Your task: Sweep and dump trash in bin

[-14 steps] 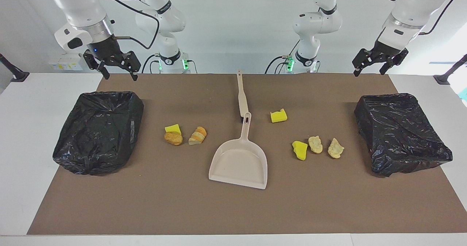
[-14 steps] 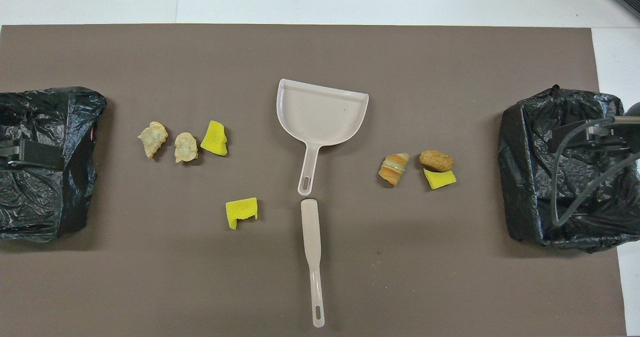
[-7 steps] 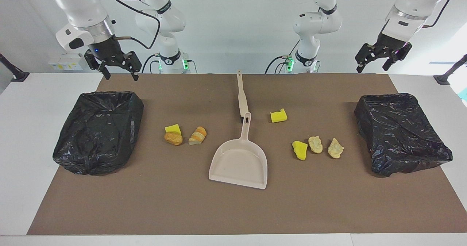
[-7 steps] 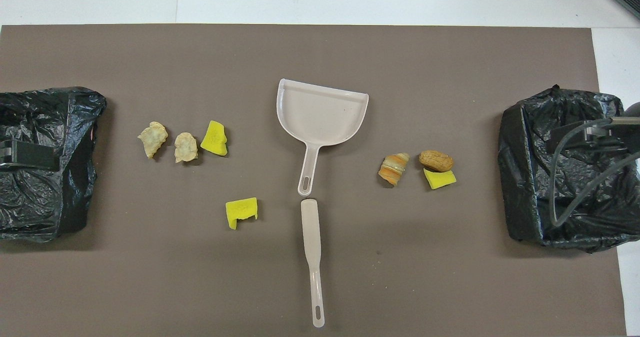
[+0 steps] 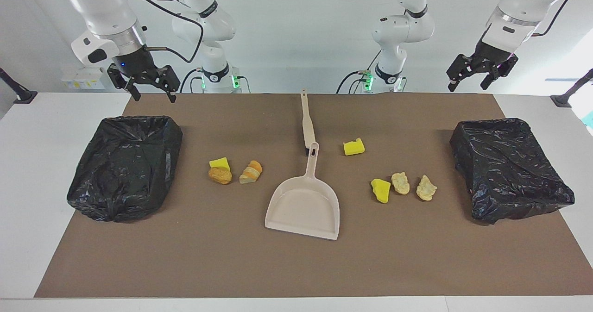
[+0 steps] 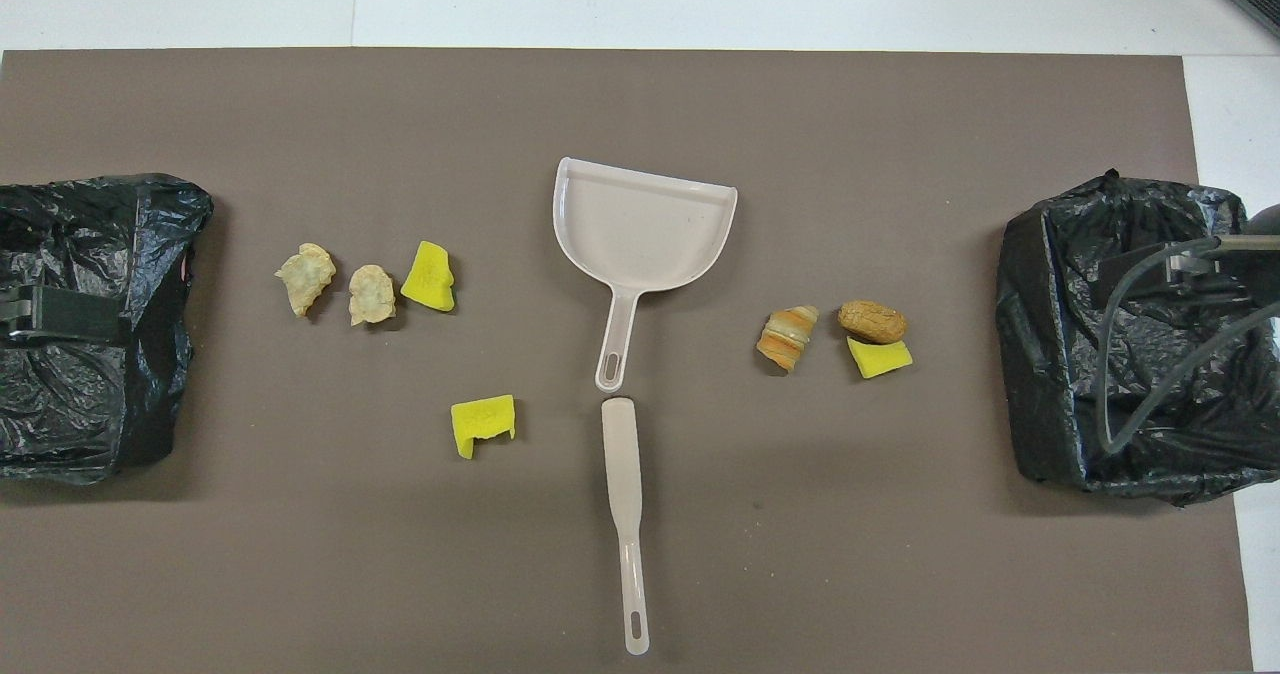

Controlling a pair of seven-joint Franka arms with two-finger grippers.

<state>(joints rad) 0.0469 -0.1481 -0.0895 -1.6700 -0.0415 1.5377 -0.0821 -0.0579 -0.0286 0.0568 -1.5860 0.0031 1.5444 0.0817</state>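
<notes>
Since nothing has been picked up yet, the brown mat (image 5: 185,265) on the white surface (image 5: 28,164) reads as a starting layout: wide bare room lies along its edge farthest from the robots, good for sweeping strokes. One black-lined bin (image 5: 125,166) sits at the right arm's end and another bin (image 5: 509,168) at the left arm's end, probably so either arm can dump without reaching across. Between them lies the dustpan (image 5: 303,208), mouth pointing away from the robots and handle toward them, with the brush (image 5: 306,120) end to end with that handle and nearer the robots, both easy to take from above. The trash lies loose in two clusters: three pieces (image 5: 234,171) toward the right arm's bin, three pieces (image 5: 403,186) toward the left arm's bin, and a lone yellow sponge chunk (image 5: 353,146) beside the dustpan handle. The right claw (image 5: 149,92) hangs high above its bin, fingers spread and empty; the left claw (image 5: 471,78) waits high above its bin, likewise spread and empty.
</notes>
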